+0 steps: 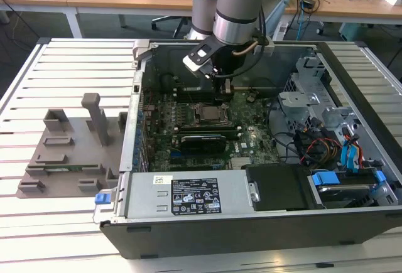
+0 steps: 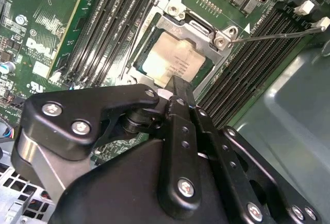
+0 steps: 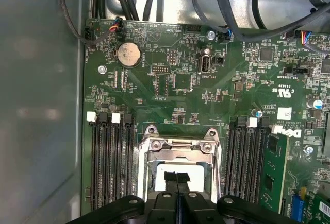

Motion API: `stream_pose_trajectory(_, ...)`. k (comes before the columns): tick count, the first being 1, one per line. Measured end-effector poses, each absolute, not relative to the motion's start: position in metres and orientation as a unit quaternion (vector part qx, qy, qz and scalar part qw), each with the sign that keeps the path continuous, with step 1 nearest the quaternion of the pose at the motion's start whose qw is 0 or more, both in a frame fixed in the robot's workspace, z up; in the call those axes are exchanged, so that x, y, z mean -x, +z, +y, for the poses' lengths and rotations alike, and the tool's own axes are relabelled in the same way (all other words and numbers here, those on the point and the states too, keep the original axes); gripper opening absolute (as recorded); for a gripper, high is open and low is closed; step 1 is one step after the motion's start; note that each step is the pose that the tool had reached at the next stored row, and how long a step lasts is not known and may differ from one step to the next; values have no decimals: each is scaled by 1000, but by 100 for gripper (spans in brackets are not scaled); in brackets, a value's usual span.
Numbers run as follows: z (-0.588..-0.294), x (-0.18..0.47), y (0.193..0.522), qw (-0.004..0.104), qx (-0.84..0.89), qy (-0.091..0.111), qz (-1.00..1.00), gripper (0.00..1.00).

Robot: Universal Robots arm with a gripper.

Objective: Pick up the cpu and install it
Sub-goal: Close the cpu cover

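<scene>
My arm (image 1: 235, 3) reaches down into the open case (image 1: 251, 230). The gripper (image 1: 224, 90) hangs over the green board (image 3: 175, 80), right above the socket (image 3: 178, 149). In the first wrist view the two black fingers (image 3: 171, 180) are pressed flat together with just a thin line between them, so the gripper (image 3: 177, 176) is closed and holds nothing. The cpu (image 2: 172, 62) lies flat inside the socket (image 2: 196, 26), silver side up. In the second wrist view the gripper (image 2: 178, 83) ends right at the edge of the cpu, but I cannot tell if it touches it. A thin metal lever (image 2: 273, 34) sticks out from one corner of the socket. From the exterior view the cpu (image 1: 205, 115) sits near the middle of the board.
</scene>
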State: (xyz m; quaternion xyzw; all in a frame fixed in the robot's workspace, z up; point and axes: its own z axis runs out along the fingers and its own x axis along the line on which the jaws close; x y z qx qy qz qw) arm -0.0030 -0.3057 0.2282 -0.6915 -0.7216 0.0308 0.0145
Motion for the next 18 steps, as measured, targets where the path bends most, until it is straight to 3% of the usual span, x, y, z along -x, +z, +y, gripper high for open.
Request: stream_pose_trajectory(18,-306,27,212,15,692,31,-722,11)
